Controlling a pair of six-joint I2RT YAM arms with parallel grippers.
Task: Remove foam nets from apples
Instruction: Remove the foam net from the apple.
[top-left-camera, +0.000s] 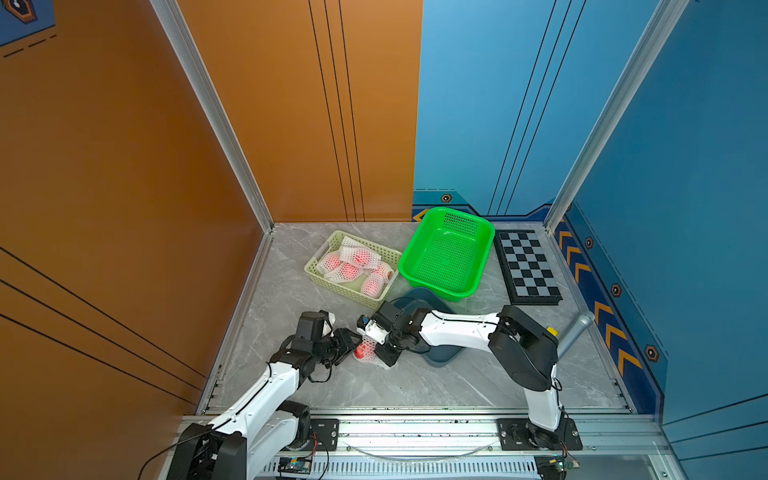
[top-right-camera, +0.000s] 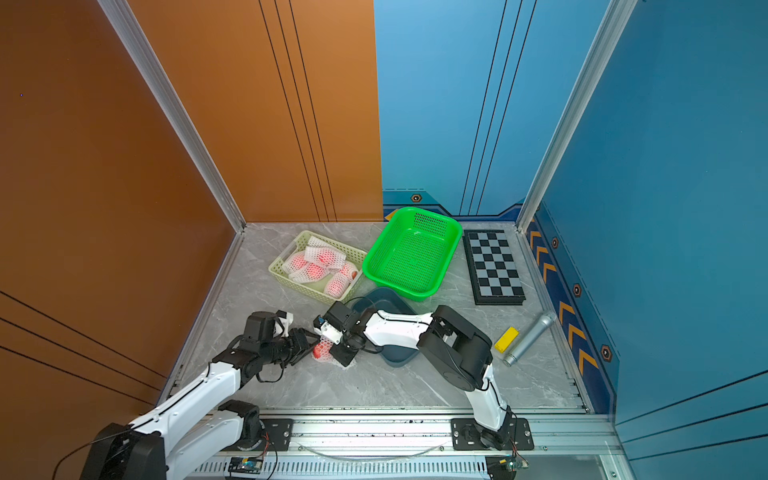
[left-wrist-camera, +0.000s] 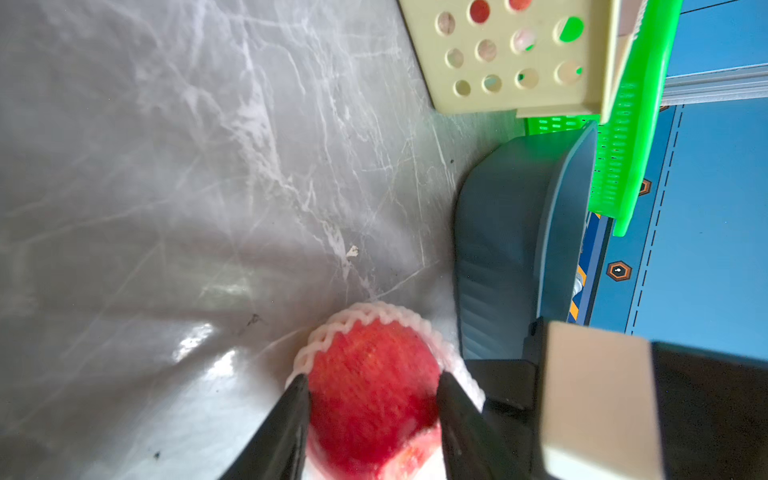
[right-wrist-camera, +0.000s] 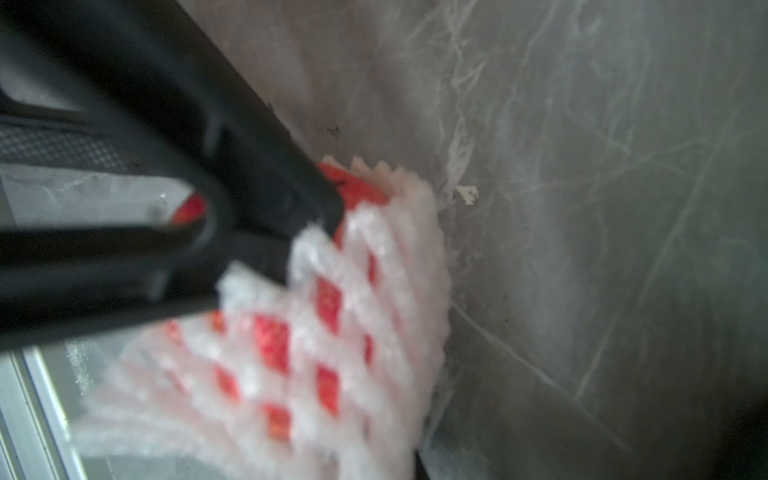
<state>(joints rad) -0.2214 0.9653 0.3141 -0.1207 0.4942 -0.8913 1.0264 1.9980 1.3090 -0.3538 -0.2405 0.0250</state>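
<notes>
A red apple (top-left-camera: 360, 352) (left-wrist-camera: 374, 386) lies on the grey table with a white foam net (top-left-camera: 373, 360) (right-wrist-camera: 332, 353) pulled partway off it, so its red end is bare. My left gripper (top-left-camera: 355, 345) (left-wrist-camera: 374, 379) is open, one black finger at each side of the bare apple. My right gripper (top-left-camera: 384, 359) is shut on the foam net at the apple's other side. Several more netted apples (top-left-camera: 349, 266) lie in a pale yellow basket (top-left-camera: 328, 286) farther back.
An empty green basket (top-left-camera: 446, 253) stands behind a dark blue bin (top-left-camera: 440, 357), which sits under my right arm. A chessboard (top-left-camera: 528, 268) lies at the back right. A silver microphone (top-right-camera: 530, 338) and a yellow block (top-right-camera: 506, 340) lie on the right.
</notes>
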